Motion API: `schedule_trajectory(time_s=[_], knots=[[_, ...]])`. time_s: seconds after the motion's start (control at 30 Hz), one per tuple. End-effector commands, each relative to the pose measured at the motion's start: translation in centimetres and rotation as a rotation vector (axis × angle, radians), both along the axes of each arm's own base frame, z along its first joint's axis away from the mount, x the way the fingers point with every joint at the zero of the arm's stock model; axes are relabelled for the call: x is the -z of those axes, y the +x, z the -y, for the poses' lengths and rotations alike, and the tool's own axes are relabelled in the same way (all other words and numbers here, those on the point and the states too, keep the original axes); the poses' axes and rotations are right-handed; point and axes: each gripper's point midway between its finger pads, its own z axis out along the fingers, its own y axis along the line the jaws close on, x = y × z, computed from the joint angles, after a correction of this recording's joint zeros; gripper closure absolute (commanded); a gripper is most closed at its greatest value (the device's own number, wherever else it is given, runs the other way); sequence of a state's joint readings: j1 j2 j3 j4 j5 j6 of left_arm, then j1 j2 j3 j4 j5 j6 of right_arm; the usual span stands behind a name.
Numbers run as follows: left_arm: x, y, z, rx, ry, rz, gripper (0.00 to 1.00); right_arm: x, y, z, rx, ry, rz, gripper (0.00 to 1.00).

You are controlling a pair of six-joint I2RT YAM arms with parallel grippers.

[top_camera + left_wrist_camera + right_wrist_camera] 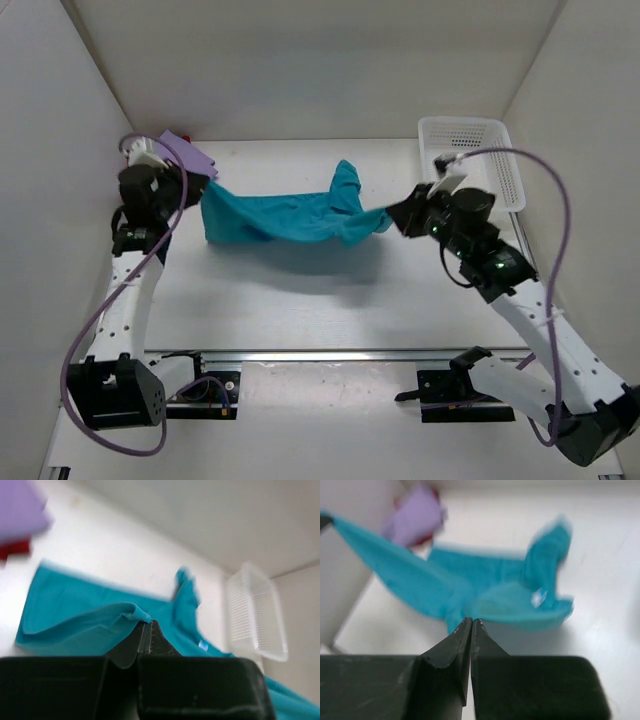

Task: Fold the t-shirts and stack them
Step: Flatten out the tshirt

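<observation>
Tabletop, walls white; teal t-shirt seemingly aloft

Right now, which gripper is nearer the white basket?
Right. The right gripper is close beside the basket; the left gripper is across the table, by the lavender shirt.

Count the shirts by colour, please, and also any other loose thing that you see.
Teal shirt: 1
Purple shirt: 1
Red shirt: 1
Basket: 1
Total: 4
</observation>
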State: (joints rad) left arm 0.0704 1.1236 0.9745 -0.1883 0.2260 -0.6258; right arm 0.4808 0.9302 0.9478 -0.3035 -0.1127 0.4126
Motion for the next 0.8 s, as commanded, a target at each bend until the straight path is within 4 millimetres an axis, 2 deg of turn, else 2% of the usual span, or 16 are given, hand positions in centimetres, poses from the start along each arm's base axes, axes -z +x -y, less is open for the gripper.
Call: schedule_trajectory(time_s=[0.0,0.07,0.1,0.17,0.2,0.3,0.4,0.43,0.47,0.5,0.53,0.57,0.6,0.63,0.73,0.77], knots=[[-8.7,-1.9,0.7,0.1,0.046,0.148,1.0,-9.1,0.8,3.2,0.15,-0.078,0.191,1.0],[-14.4,-2.8,0.5,0.105,0.054,0.254,1.0,-15.2,0.7,4.0,0.22,-0.097,0.298,1.0],[-15.4,-3.2,0.7,0.118,0.048,0.268,1.0,-16.7,0.8,4.3,0.239,-0.108,0.326,1.0],[-19.9,-4.4,1.1,0.138,0.041,0.364,1.0,-22.4,0.1,4.2,0.246,-0.113,0.414,1.0],[-20.6,-4.6,1.2,0.148,0.02,0.377,1.0,-23.9,-0.4,3.9,0.239,-0.104,0.436,1.0],[-24.7,-6.3,0.6,0.125,0.03,0.458,1.0,-31.2,-1.6,3.5,0.226,-0.07,0.57,1.0],[-26.2,-6.6,-0.1,0.086,0.04,0.479,1.0,-34.3,-0.6,3.7,0.23,-0.07,0.637,1.0],[-26.2,-6.4,-0.3,0.074,0.05,0.474,1.0,-34.6,0.6,5.2,0.275,-0.077,0.64,1.0],[-26.3,-6.1,-0.4,0.073,0.046,0.472,1.0,-34.4,1.7,4.3,0.218,-0.068,0.64,0.99],[-25.8,-5.7,-0.5,0.075,0.047,0.458,1.0,-33.6,3.6,4.9,0.165,-0.049,0.618,1.0],[-25.1,-5.1,-0.7,0.066,0.047,0.448,1.0,-32.1,6.2,6.1,0.127,-0.027,0.567,1.0],[-24.5,-4.7,-0.9,0.047,0.046,0.436,1.0,-31.2,7.4,6.5,0.114,-0.021,0.543,1.0],[-22.4,-3.4,-0.7,0.058,0.036,0.4,1.0,-28.7,10.1,6.1,0.096,-0.025,0.481,1.0],[-21.8,-2.8,-0.9,0.052,0.038,0.396,1.0,-27.7,11.0,6.6,0.104,-0.04,0.457,1.0],[-13.8,1.4,-1.0,0.028,0.052,0.223,1.0,-21.0,17.0,6.2,0.06,-0.094,0.315,1.0],[-12.5,2.2,-1.1,0.03,0.051,0.206,1.0,-19.7,18.0,5.9,0.052,-0.105,0.291,1.0]])
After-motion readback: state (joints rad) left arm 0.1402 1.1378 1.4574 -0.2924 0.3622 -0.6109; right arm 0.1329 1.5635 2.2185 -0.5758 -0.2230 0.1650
